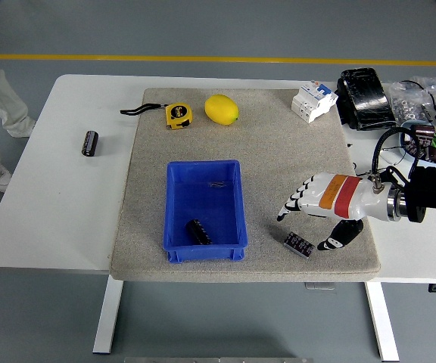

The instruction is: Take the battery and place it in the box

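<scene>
White worktop (59, 227) carries a grey mat with a blue box (204, 209) on it, and a battery (198, 231) lies inside the box's near end. Right of the box, the right hand (320, 203) hovers with fingers (292, 203) loosely spread, holding nothing.

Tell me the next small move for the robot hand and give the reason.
Probably lower the right robot hand to the small chip module to grasp it. One battery already lies in the blue box, and the hand is open and holds nothing, over the mat beside the small chip module. Another battery lies far left.
</scene>
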Robot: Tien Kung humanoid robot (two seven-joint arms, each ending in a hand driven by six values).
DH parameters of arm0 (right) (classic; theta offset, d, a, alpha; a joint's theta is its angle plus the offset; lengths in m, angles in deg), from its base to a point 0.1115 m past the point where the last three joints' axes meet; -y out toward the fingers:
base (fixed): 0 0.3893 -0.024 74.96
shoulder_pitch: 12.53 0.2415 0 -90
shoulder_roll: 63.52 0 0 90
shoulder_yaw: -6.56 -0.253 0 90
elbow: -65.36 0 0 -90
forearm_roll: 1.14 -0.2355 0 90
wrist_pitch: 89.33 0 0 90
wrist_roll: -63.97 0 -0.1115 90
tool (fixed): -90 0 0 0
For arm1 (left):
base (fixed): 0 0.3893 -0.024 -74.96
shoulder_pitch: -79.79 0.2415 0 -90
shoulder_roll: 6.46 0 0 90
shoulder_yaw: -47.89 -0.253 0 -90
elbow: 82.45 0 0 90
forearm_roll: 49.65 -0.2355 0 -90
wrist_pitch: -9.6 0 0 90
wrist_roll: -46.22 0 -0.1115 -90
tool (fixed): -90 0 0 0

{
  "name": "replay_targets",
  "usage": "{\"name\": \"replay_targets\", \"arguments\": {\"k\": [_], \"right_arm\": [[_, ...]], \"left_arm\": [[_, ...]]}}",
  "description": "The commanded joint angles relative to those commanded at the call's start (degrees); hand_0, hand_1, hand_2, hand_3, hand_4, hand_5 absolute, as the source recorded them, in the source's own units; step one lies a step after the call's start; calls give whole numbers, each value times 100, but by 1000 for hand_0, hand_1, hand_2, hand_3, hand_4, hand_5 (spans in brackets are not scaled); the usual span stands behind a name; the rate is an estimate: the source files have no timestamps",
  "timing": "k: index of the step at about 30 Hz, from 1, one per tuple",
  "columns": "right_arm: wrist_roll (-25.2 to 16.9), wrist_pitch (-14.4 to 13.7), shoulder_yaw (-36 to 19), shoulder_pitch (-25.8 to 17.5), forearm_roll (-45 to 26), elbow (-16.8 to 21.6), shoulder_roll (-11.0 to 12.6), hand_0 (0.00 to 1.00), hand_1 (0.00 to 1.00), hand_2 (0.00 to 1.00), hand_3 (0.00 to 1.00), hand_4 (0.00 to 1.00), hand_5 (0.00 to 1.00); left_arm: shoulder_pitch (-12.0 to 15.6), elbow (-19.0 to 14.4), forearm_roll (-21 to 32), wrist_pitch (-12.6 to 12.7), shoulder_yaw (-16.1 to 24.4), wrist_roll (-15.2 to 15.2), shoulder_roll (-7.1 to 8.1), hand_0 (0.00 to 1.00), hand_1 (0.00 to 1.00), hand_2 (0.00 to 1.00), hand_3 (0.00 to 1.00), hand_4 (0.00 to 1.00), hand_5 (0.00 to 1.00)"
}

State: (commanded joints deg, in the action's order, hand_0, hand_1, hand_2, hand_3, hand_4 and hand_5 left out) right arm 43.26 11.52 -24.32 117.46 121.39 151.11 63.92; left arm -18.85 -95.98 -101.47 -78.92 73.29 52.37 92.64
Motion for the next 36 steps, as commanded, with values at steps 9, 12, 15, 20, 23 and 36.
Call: {"name": "replay_targets", "arguments": {"k": [9,12,15,20,23,36], "right_arm": [[-15,17,223,65,45,16,-66,653,661,739,791,942,197],[-26,-1,244,77,95,-72,-130,653,660,744,799,940,194],[-36,-18,234,100,130,-176,-210,653,660,744,799,940,194],[-62,-32,220,105,144,-308,-279,669,677,768,807,940,193],[-73,-38,226,69,161,-409,-301,689,687,777,806,938,190],[-103,-77,267,-25,225,-750,-388,687,684,768,804,936,187]], "left_arm": [[-11,-2,-8,-24,-8,9,13,759,722,722,569,610,522],[-23,-9,-8,-32,-15,14,14,759,719,723,569,611,521],[-36,-22,5,-44,-34,19,15,759,719,723,569,611,521],[-53,-31,-30,-62,-7,40,10,758,714,723,570,611,522],[-59,-33,-71,-74,21,54,9,757,714,720,569,612,522],[-95,-41,-94,-92,25,70,-4,754,712,720,569,611,527]]}}
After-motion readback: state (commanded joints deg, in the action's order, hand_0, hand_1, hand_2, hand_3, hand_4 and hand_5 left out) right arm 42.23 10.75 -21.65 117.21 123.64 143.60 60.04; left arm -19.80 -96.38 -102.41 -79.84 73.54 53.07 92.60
